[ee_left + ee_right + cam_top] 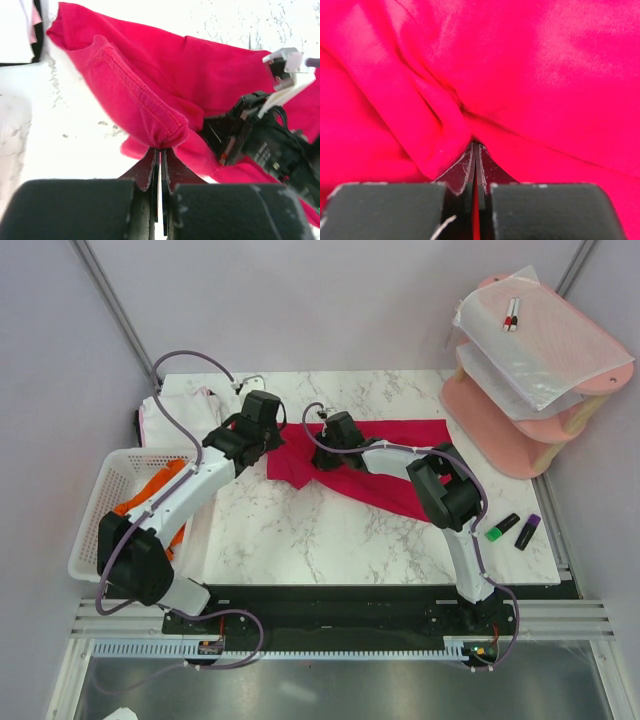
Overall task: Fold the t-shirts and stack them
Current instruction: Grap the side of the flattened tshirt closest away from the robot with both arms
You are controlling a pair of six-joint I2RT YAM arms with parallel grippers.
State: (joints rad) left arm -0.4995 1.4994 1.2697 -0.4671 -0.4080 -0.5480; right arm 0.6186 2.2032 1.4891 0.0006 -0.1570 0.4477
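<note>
A crimson-red t-shirt [400,455] lies bunched across the middle of the marble table [300,540]. My left gripper [272,445] is at the shirt's left end, shut on a stitched fold of the red t-shirt [140,95], with the fingertips [161,150] pinching the cloth. My right gripper [328,452] is just to the right of it, shut on a gathered ridge of the red t-shirt [445,125]; cloth shows between its jaws [476,146]. A white t-shirt [175,410] lies at the back left. An orange t-shirt [150,495] sits in the basket.
A white mesh basket [95,525] stands at the table's left edge. A pink tiered shelf [510,440] with translucent sheets [545,345] and pens is at the back right. A green marker [497,530] and a purple marker [527,531] lie near the right edge.
</note>
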